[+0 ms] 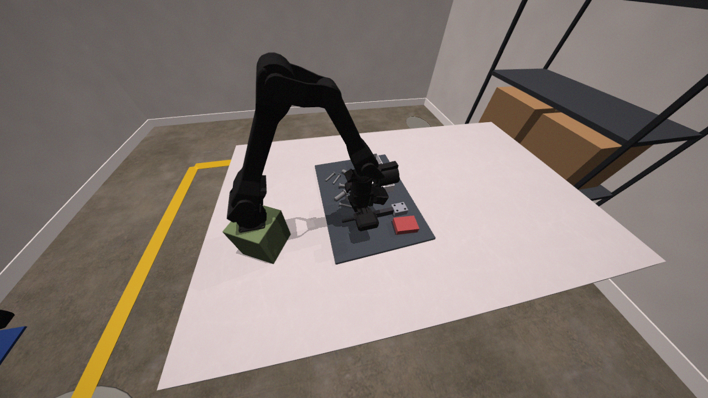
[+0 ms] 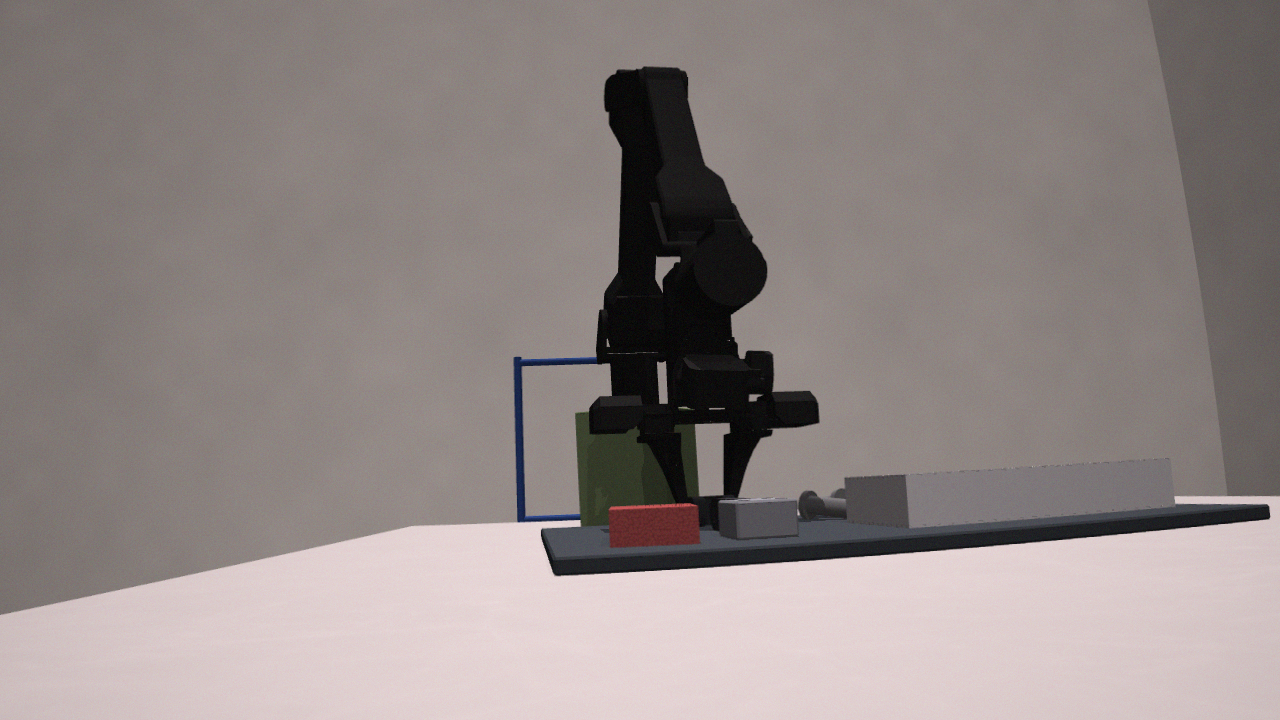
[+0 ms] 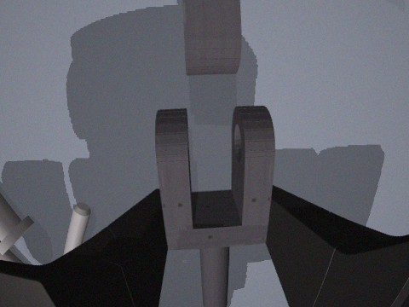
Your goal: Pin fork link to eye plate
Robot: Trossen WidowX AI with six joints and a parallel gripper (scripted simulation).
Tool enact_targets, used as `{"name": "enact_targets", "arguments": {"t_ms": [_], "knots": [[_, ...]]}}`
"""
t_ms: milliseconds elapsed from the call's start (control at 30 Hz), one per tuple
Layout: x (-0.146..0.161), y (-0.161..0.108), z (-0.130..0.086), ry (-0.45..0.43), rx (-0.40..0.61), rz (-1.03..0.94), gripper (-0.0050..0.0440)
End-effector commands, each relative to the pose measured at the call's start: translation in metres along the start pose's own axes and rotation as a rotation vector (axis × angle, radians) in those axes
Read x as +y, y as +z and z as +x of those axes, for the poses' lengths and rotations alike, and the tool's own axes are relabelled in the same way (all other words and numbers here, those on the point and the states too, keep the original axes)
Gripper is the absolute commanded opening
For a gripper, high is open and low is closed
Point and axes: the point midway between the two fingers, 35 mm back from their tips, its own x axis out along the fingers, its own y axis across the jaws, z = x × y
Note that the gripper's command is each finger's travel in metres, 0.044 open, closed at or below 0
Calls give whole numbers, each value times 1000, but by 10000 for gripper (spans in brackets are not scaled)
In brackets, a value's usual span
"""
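Note:
My gripper (image 3: 213, 197) is shut on the fork link (image 3: 215, 176), a dark grey U-shaped piece with two cheeks and a round stem. In the wrist view the open end of the fork faces the eye plate (image 3: 211, 23), with a short gap between them; the eye is not between the cheeks. In the top view the gripper (image 1: 365, 218) stands low over the dark base plate (image 1: 372, 210), left of the eye plate's light grey foot (image 1: 400, 208). Several loose pins (image 1: 336, 180) lie behind the gripper; two of them show at the left of the wrist view (image 3: 77, 227).
A red block (image 1: 405, 224) lies on the base plate beside the eye plate's foot. The long light grey parts box (image 2: 1006, 490) stands on the far end of the plate. The arm's green base (image 1: 257, 233) is to the left. A shelf with cardboard boxes (image 1: 559, 133) stands at the right.

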Motion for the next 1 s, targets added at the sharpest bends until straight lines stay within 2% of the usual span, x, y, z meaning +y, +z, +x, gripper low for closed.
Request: {"name": "enact_targets", "arguments": {"t_ms": [0, 733, 967], "knots": [[1, 7, -2, 2, -6, 4, 123], [1, 18, 0, 2, -6, 4, 123], [0, 12, 1, 2, -6, 3, 123]]}}
